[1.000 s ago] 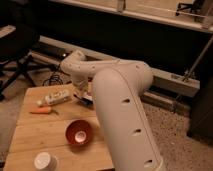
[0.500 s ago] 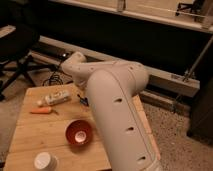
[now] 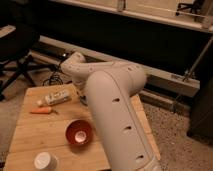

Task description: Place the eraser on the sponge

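My white arm (image 3: 112,110) fills the middle of the camera view, bending at its elbow (image 3: 75,65) over the far side of the wooden table (image 3: 35,137). My gripper (image 3: 81,98) is almost wholly behind the arm. Only a dark bit of it shows at the arm's left edge, low over the table just right of the bottle. The eraser and the sponge are hidden behind the arm.
A white labelled bottle (image 3: 55,97) lies at the back left of the table, with a small orange carrot (image 3: 44,111) in front of it. A red bowl (image 3: 79,133) sits mid-table and a white cup (image 3: 45,161) at the front edge. An office chair (image 3: 15,55) stands at the left.
The arm has swung slightly left and now covers the small bluish patch that showed beside it a second ago. Bottle, carrot, bowl and cup have not moved.
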`<state>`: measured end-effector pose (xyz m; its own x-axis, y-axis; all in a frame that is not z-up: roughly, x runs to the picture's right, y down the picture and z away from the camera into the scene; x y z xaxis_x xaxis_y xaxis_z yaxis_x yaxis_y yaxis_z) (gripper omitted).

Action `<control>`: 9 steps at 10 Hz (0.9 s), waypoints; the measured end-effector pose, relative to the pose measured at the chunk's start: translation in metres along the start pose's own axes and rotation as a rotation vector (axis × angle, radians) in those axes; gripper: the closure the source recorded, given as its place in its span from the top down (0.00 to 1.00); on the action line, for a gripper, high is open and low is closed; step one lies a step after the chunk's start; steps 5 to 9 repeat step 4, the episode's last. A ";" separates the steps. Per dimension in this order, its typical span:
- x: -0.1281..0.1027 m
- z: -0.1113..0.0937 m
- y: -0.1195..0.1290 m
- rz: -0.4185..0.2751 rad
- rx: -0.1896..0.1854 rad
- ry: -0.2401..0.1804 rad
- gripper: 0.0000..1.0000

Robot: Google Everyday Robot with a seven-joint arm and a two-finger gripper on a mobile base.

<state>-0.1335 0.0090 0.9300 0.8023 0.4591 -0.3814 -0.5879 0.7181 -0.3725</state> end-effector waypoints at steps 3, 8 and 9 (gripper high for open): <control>0.004 0.004 0.006 -0.004 0.004 0.028 0.80; 0.004 0.004 0.005 -0.003 0.004 0.027 0.80; 0.004 0.004 0.005 -0.003 0.004 0.027 0.80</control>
